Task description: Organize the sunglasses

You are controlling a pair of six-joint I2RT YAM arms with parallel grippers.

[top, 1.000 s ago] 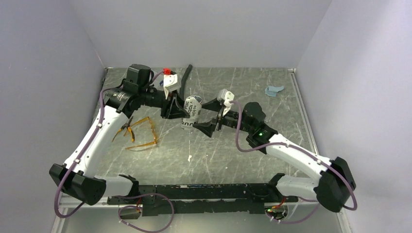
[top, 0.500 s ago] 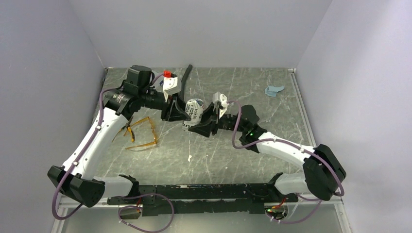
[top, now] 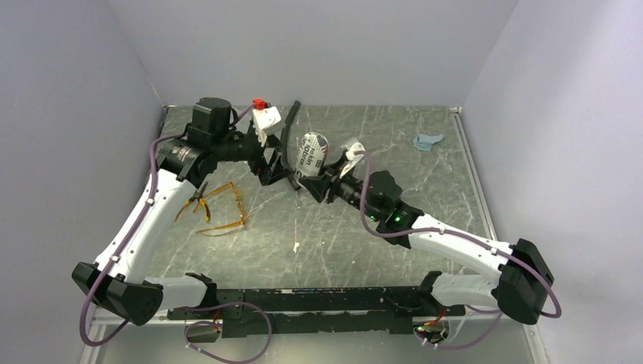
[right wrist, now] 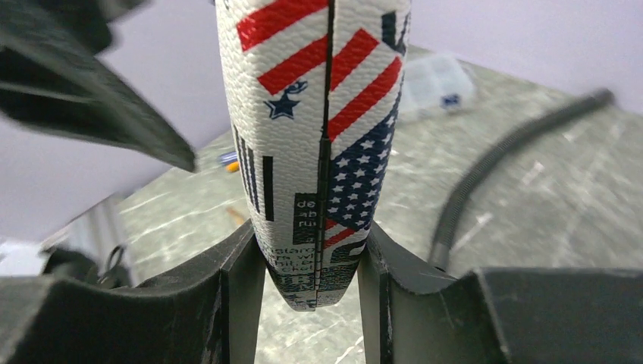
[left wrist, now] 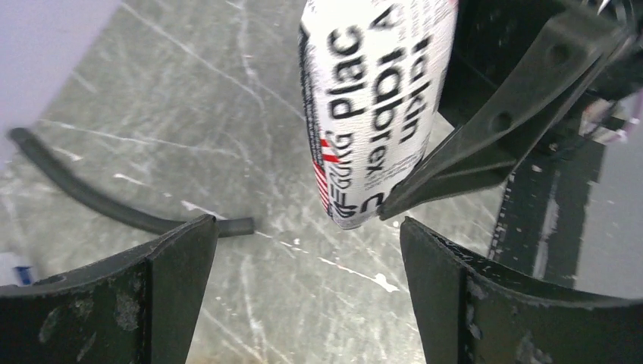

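Observation:
The sunglasses [top: 221, 210], amber lenses and thin orange arms, lie unfolded on the table left of centre, below the left arm, touched by neither gripper. My right gripper [top: 317, 179] [right wrist: 312, 250] is shut on the lower end of a white pouch [top: 312, 150] [right wrist: 318, 136] with black print and a flag pattern, and holds it upright above the table. My left gripper [top: 279, 168] [left wrist: 307, 227] stands open just left of the pouch [left wrist: 379, 98], with nothing between its fingers.
A small light-blue cloth [top: 427, 141] lies at the back right. A black hose [top: 291, 117] [left wrist: 114, 205] [right wrist: 493, 167] runs along the table at the back centre. A tiny white scrap [top: 296, 246] lies nearer the front. Grey walls enclose three sides.
The right gripper closed on the pouch and held it in nearly the same place. The left gripper opened, let go of the pouch and drew slightly left.

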